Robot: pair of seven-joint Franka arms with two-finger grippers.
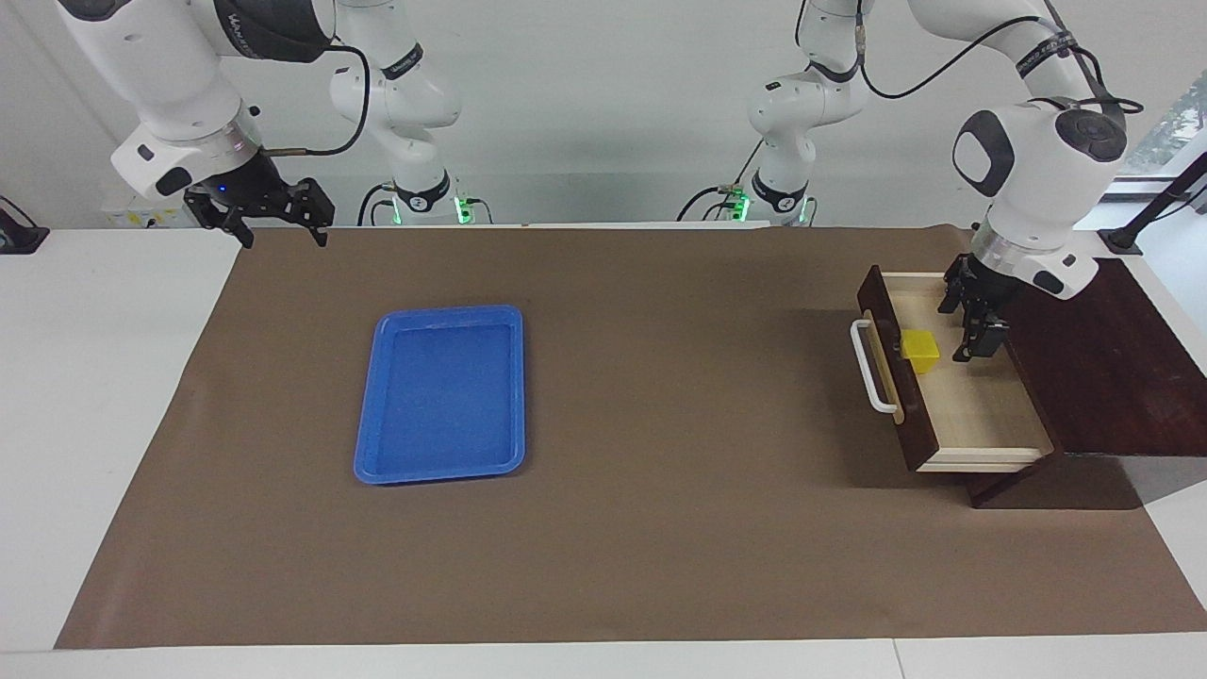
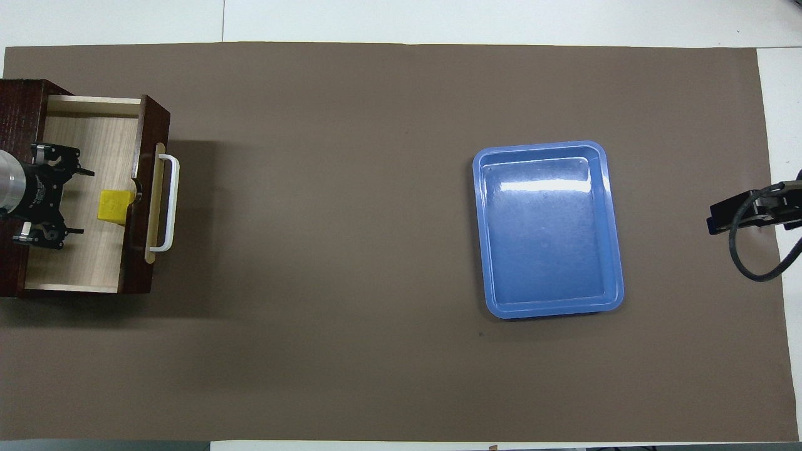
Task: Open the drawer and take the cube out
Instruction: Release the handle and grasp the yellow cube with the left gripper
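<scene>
Left gripper (image 1: 971, 325) has its black fingers spread wide apart with nothing between them, pointing down inside the open drawer (image 1: 981, 415), just beside the cube (image 1: 920, 350) but not touching it as far as I can see. In the overhead view the two fingertips sit to either side of the cube's line, with the cube between the gripper and the drawer front.

The cube is a small bright yellow block with crisp edges, sitting on the drawer's pale, fine-grained wood floor, right up against the inside of the dark brown front panel. That front carries a white rounded bar handle (image 1: 873, 368) on a tan strip. The drawer is pulled out from a glossy dark wood cabinet (image 1: 1122, 368) at the left arm's end of the table.

The right gripper (image 1: 273, 209) waits in the air over the table's edge at the right arm's end, jaws apart and holding nothing.

Between them lies a smooth, shiny blue plastic tray (image 1: 368, 415) with rounded corners, on a matte brown mat (image 1: 660, 528) covering the white table (image 1: 94, 424).
</scene>
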